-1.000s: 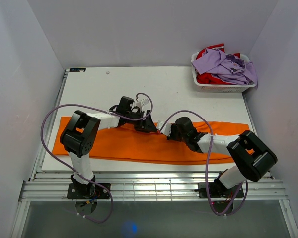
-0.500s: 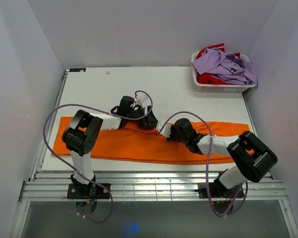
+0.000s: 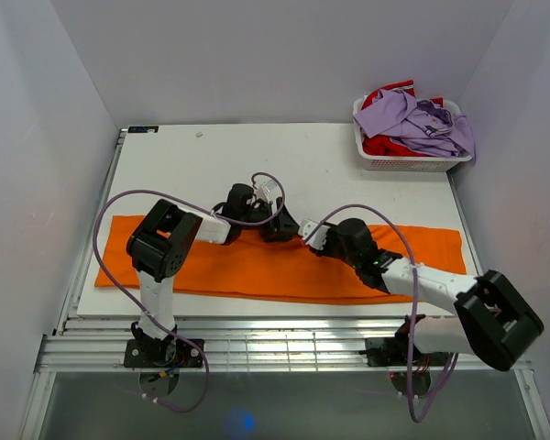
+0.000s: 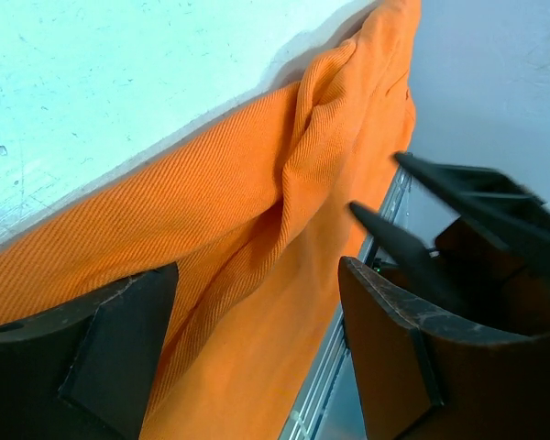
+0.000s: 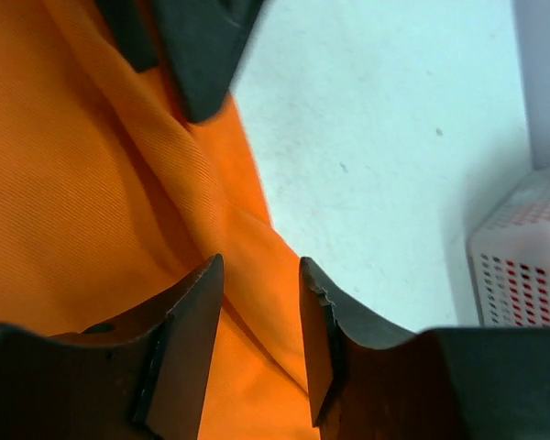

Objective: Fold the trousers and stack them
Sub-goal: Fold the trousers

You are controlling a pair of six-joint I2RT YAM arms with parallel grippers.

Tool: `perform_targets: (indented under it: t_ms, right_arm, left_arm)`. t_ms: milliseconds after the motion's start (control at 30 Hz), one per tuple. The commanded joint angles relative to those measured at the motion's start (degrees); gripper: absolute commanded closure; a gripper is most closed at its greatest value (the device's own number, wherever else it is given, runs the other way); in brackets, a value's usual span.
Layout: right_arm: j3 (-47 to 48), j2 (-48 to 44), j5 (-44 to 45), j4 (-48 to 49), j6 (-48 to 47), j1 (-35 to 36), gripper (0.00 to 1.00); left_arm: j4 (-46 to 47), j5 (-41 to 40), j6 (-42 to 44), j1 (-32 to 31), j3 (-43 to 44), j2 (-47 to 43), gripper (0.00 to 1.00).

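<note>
Orange trousers lie full length across the near worktop, with both end effectors at their far edge.
The right end effector has just loosened: jaws shut a moment ago now stand apart over a cloth ridge, and the left end effector hangs wide open, holding nothing. The fold likely has yet to start. Both arms hide the middle edge; the waist end cannot be told.
</note>
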Motion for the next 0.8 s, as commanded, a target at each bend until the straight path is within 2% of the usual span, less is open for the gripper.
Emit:
perform_targets:
  t_ms: [0,67,100,133,267,467,767]
  right_arm:
    - [-2.97,-8.91,-1.19,-4.26,0.07,-3.17,0.55]
    - [-4.64,-12.19,-6.37,-6.71,-2.12,-5.54,0.62]
    - [-5.35,-13.42,-9.08,-8.03,-3.09,-5.98,0.69]
    - [-6.05,-14.39,-13.20,-9.61,-4.06,-6.25,0.72]
    - [-4.39,-9.58,-17.46,-17.18,-2.57,-6.16,0.82]
    - [-9.38,-6.75,-15.44,-12.09,-4.06,-6.25,0.87]
    - [-10.45,-6.05,-16.05,-13.40,-7.67,-5.63,0.89]
  left_arm:
    - [1.22,-1.37,-1.58,-0.04,-1.43,-0.11,0.18]
    - [1.31,-1.28,-2.19,0.14,-1.26,0.24,0.18]
    - [1.48,-0.84,-2.37,0.14,-1.00,0.41,0.18]
    - [1.66,-0.67,-2.55,0.14,-0.73,0.59,0.17]
    - [4.73,-0.05,-6.58,0.05,0.06,1.91,0.17]
    - [8.42,0.30,-10.27,-1.71,2.43,5.25,0.13]
    - [15.37,-0.92,-17.49,-6.01,7.87,12.09,0.06]
